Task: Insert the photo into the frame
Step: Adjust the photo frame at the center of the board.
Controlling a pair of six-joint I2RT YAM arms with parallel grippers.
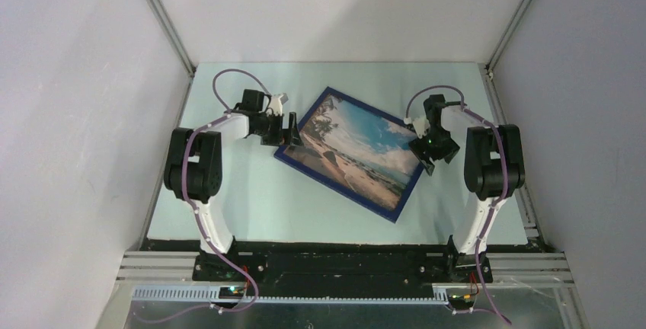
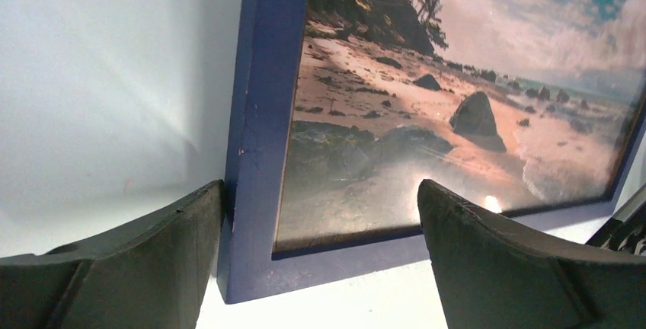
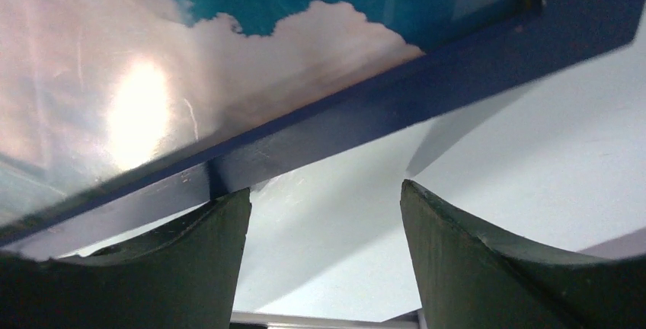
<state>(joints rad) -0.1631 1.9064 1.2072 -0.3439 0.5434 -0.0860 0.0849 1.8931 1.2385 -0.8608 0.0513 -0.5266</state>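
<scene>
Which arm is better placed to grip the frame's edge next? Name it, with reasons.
Left, probably. The left fingers stand open astride the blue border of the frame near a corner, so closing could catch it. The right fingers, also open, have only table between them; the frame's edge lies beyond their tips.

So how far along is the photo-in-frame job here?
Nearly done, it seems: the photo shows inside the frame, which lies front-up on the table. In hand: nothing; the left gripper straddles a frame corner, the right gripper sits by its edge, both open. Remaining: probably gripping the frame and turning it straight; the frame's back is hidden.
</scene>
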